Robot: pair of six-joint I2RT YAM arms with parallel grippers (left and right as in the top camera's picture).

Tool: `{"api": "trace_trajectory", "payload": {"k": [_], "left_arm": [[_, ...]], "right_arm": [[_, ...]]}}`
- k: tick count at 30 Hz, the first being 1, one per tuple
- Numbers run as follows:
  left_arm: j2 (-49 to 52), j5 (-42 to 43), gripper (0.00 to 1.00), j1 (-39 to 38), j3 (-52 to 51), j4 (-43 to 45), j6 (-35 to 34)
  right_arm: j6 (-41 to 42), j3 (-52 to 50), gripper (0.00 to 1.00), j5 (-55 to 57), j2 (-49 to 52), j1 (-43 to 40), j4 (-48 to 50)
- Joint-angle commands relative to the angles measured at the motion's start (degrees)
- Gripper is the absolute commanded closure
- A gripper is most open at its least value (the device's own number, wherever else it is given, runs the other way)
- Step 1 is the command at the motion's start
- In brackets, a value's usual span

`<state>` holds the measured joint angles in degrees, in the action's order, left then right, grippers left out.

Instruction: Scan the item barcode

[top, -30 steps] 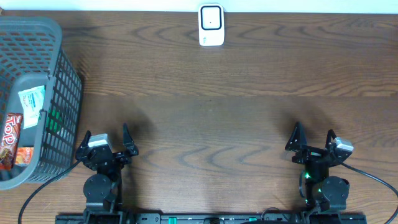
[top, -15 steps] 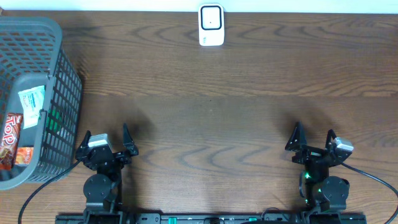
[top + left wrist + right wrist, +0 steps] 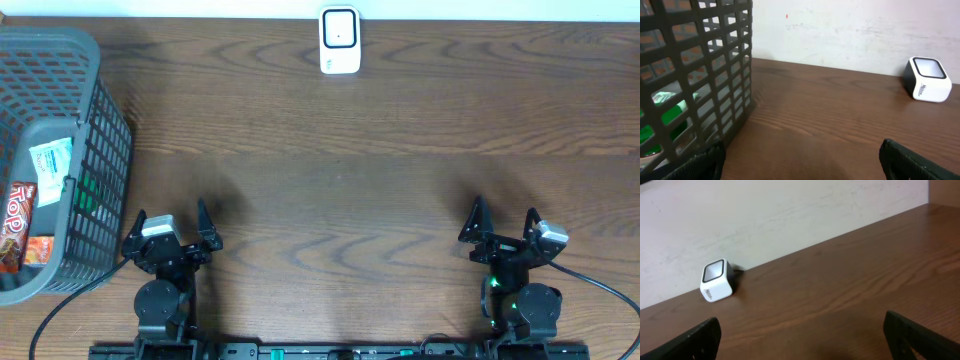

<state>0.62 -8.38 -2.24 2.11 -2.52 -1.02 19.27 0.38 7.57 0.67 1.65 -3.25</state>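
A white barcode scanner [image 3: 339,40] stands at the far edge of the table, also visible as the white scanner [image 3: 927,80] and the scanner [image 3: 717,280] from the wrists. Several packaged items [image 3: 35,190] lie in the grey basket [image 3: 100,100] at the left; a red packet [image 3: 15,220] and a white-green packet [image 3: 52,160] show. My left gripper [image 3: 170,225] is open near the table's front left, beside the basket, holding nothing. My right gripper [image 3: 503,224] is open at the front right, empty. In the wrist views the left gripper [image 3: 800,162] and right gripper [image 3: 802,337] show bare wood between wide fingers.
The basket wall [image 3: 695,75] rises close on the left of the left wrist view, green packaging showing through its mesh. A pale wall [image 3: 765,215] runs behind the table's far edge. Cables trail from both wrist cameras at the front.
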Motion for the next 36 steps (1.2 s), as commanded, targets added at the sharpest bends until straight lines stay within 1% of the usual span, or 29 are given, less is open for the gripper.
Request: {"api": "trace_trajectory", "payload": {"k": [1, 7, 12, 14, 20, 23, 27, 29, 33, 36], "left_arm": [[-0.39, 2.89, 0.02, 0.35, -1.88, -0.81, 0.79], [-0.31, 3.50, 0.02, 0.35, -1.29, -1.97, 0.74], [-0.28, 3.50, 0.02, 0.35, 1.79, -6.69, 0.72], [-0.28, 3.54, 0.02, 0.35, 3.15, -8.61, -0.44], [-0.28, 10.62, 0.02, 0.35, 6.64, -11.39, -1.27], [-0.28, 11.15, 0.02, 0.35, 7.74, -12.94, -4.07], [-0.28, 14.86, 0.02, 0.35, 8.26, -16.35, -3.96], [-0.28, 15.19, 0.02, 0.35, 8.26, -16.31, -4.02], [-0.28, 20.28, 0.02, 0.35, 8.55, -16.83, -5.51], [0.35, 20.87, 0.02, 0.35, 10.32, -20.59, -5.53]], "right_arm": [[0.39, -0.07, 0.01, 0.92, -0.28, 0.37, -0.20], [0.39, -0.07, 0.01, 0.92, -0.28, 0.37, -0.20], [0.39, -0.07, 0.01, 0.92, -0.28, 0.37, -0.20], [0.39, -0.07, 0.01, 0.92, -0.28, 0.37, -0.20], [0.39, -0.07, 0.01, 0.92, -0.28, 0.37, -0.20], [0.39, -0.07, 0.01, 0.92, -0.28, 0.37, -0.20], [0.39, -0.07, 0.01, 0.92, -0.28, 0.37, -0.22], [0.39, -0.07, 0.01, 0.92, -0.28, 0.37, -0.20], [0.39, -0.07, 0.01, 0.92, -0.28, 0.37, -0.20], [0.39, -0.07, 0.01, 0.92, -0.28, 0.37, -0.20]]}}
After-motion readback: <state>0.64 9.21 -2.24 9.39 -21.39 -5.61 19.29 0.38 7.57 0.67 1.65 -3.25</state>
